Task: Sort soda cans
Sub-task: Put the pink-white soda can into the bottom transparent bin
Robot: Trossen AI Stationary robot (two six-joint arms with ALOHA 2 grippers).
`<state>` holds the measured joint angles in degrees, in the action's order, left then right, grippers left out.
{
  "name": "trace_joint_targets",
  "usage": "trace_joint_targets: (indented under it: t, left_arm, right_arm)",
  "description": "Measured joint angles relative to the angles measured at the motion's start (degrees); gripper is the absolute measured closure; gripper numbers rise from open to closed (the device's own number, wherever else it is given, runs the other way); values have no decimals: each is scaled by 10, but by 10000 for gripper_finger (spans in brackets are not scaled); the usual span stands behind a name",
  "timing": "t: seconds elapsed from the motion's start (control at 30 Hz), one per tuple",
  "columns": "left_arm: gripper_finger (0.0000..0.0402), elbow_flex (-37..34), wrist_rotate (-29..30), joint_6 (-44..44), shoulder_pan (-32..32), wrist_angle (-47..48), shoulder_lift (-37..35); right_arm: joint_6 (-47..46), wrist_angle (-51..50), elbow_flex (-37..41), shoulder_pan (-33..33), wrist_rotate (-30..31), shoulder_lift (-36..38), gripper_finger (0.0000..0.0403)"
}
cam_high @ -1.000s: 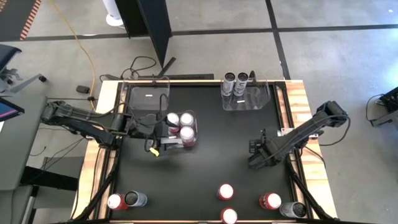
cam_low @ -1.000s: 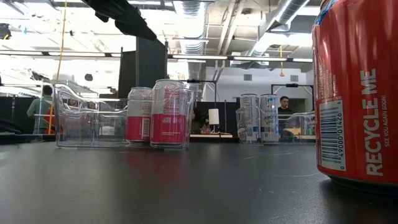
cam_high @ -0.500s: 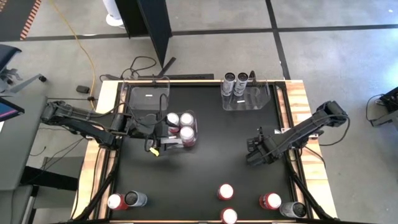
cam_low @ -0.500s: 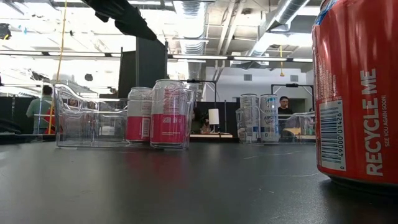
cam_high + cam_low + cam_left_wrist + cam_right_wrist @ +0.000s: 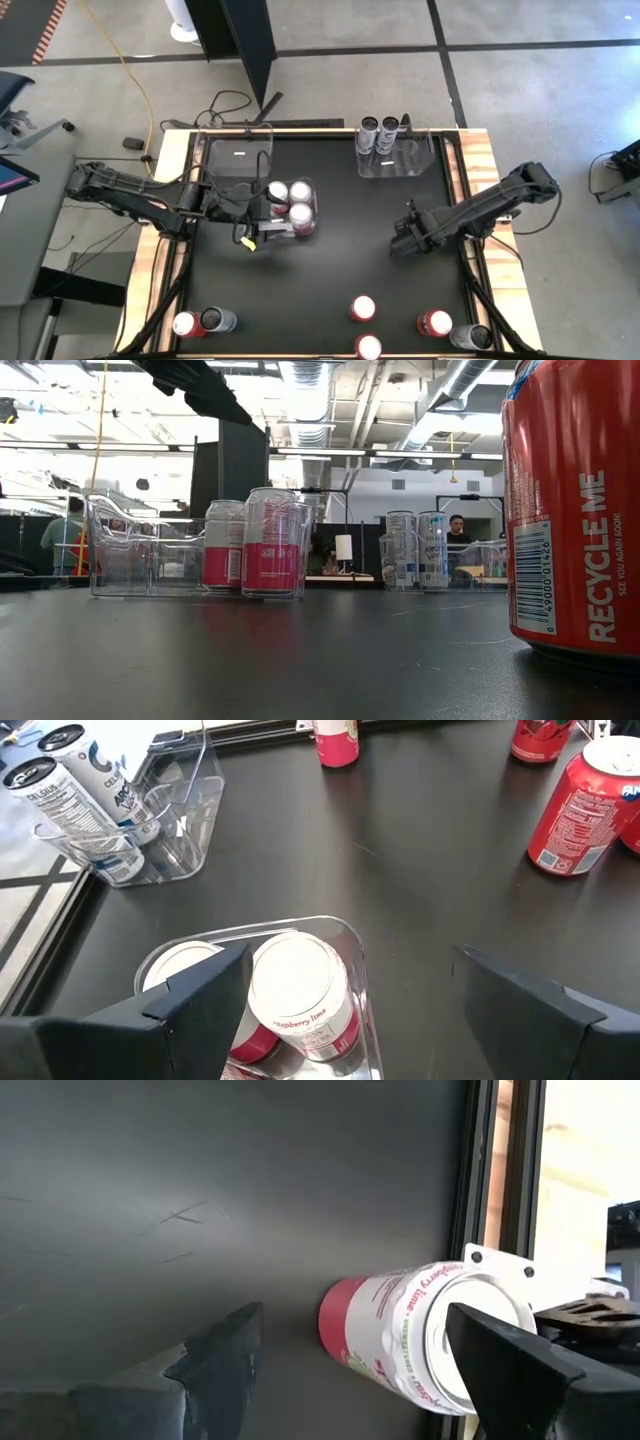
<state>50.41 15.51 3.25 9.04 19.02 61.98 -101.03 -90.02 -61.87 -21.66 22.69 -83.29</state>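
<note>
Black matting covers the surface [image 5: 340, 210], framed in pale wood, with grey concrete floor beyond it.

The coming move turns on the right gripper [image 5: 403, 240], which hangs over the right middle of the surface. Its wrist view shows a pink-and-white cylindrical soda can [image 5: 420, 1335] between and beyond the two dark fingers [image 5: 215, 1360], close to the black rail at the surface's edge. In that view the can's silver lid faces the camera, so its long axis points roughly toward the fingers. From above I cannot say for sure which can this is. Most likely it is hidden under the right arm, and is not one of the loose cans near the front edge: a pink-topped can [image 5: 363, 307], another at the very edge [image 5: 369, 347], and a red can [image 5: 434, 322] beside a dark grey can [image 5: 470, 337]. All lie nearer the right arm than the left. The right fingers are spread wide and hold nothing.

The left gripper [image 5: 262, 222] sits at the clear plastic rectangular bin [image 5: 352, 955] holding three pink-and-white cans [image 5: 298, 990]. Its fingers are spread apart, straddling the bin's near end, and grip no can.

Two tall grey-and-silver cans [image 5: 378, 132] stand at a second clear bin [image 5: 412, 160] at the back. A red can and a dark one [image 5: 203, 321] wait at the front left corner.
</note>
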Motion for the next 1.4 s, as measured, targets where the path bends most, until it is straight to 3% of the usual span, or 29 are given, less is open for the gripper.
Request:
trace_joint_targets:
  t: [0.33, 0.53, 0.63, 0.8, 1.0, 1.13, 1.27, 1.4]
  left_arm:
    - [70, 0, 0, -2, 0, 5, 0]
    - [70, 0, 0, -2, 0, 5, 0]
    - [70, 0, 0, -3, 0, 5, 0]
    - [70, 0, 0, -8, 0, 5, 0]
    - [70, 0, 0, -9, 0, -15, 0]
    - [70, 0, 0, -12, 0, -36, 0]
    - [70, 0, 9, -37, 0, -47, 0]
    - [70, 0, 18, -44, 0, -74, 0]
  right_arm:
    - [19, -1, 13, -5, -26, 0, 75]
    - [130, 0, 13, -28, -15, 8, 75]
    - [191, 0, 13, -38, 12, 24, 75]
    - [255, 20, 3, -68, 111, 79, 75]
    - [395, 101, -15, -133, 267, 197, 75]
    - [423, 65, -6, -211, 340, 303, 75]
    - [364, -2, 38, -308, 347, 438, 75]
    - [394, 1, 79, -355, 292, 576, 75]
